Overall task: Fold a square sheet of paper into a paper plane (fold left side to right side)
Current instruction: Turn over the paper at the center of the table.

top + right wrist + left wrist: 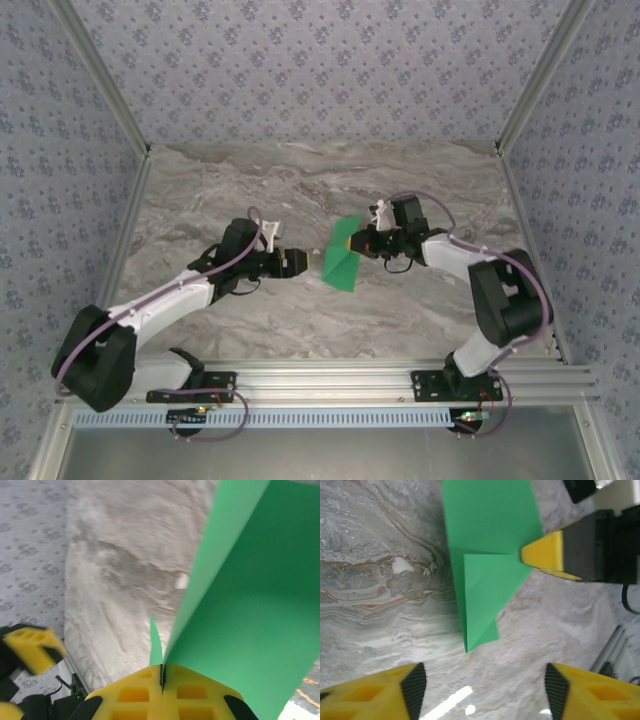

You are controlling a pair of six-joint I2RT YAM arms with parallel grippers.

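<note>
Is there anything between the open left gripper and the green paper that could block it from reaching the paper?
Nothing visible does. Bare table lies between the left gripper and the green paper. The right gripper is shut on the paper's opposite edge, not in the path.

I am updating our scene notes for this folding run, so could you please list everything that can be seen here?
sheet of paper: one, bright green, partly folded, at the middle of the table between the two tools
table: one, grey-brown marble pattern, under the whole workspace
walls: three, pale grey-blue with a small flower print, behind and at both sides of the table
frame rail: one, silver aluminium, along the near edge, carrying both arm bases
arms: two, black and white, reaching in from the near left and near right
left tool: one, yellow with black pads, open, just short of the paper's near tip
right tool: one, yellow, shut on the paper's edge
</note>
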